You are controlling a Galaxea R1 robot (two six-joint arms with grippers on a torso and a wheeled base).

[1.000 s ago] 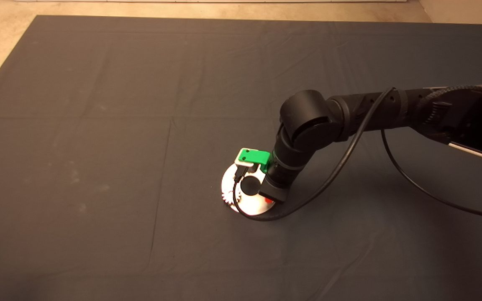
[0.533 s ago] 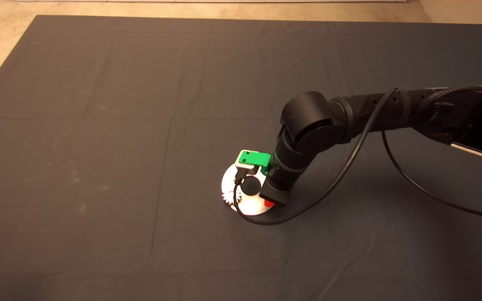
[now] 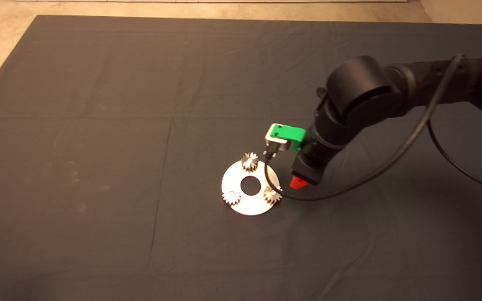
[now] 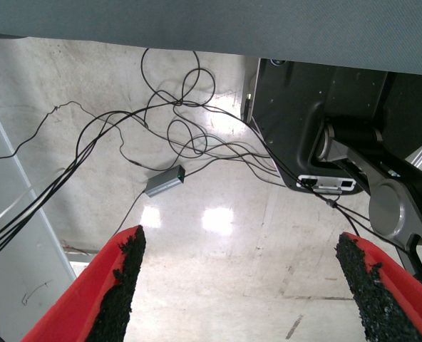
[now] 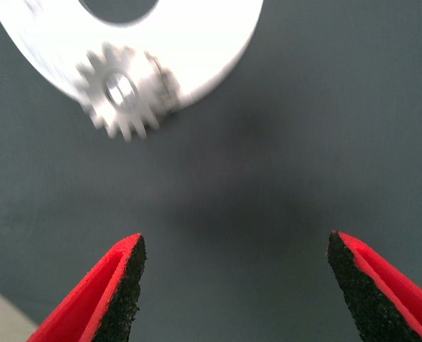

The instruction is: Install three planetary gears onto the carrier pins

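Note:
A flat silver disc (image 3: 245, 205) with a large centre hole lies on the dark mat. Three small toothed gears sit on it: one at the far edge (image 3: 249, 161), one at the near left (image 3: 231, 197), one at the near right (image 3: 272, 195). The carrier pins are hidden inside the gears. My right gripper (image 3: 297, 182) hangs above the mat just right of the disc, open and empty. The right wrist view shows its fingers (image 5: 118, 288) wide apart, with the near-right gear (image 5: 120, 91) on the disc's rim (image 5: 218, 35). My left gripper (image 4: 236, 288) is parked off the mat, open.
A black cable (image 3: 391, 161) loops through the air from the right arm to its wrist camera. The mat's far edge meets beige floor (image 3: 2, 25). The left wrist view shows floor cables (image 4: 161, 135) and a black machine base (image 4: 304, 121).
My right gripper has lifted off the disc and drawn back to the right. The far and near-right gears, hidden before under the gripper, now show on the disc.

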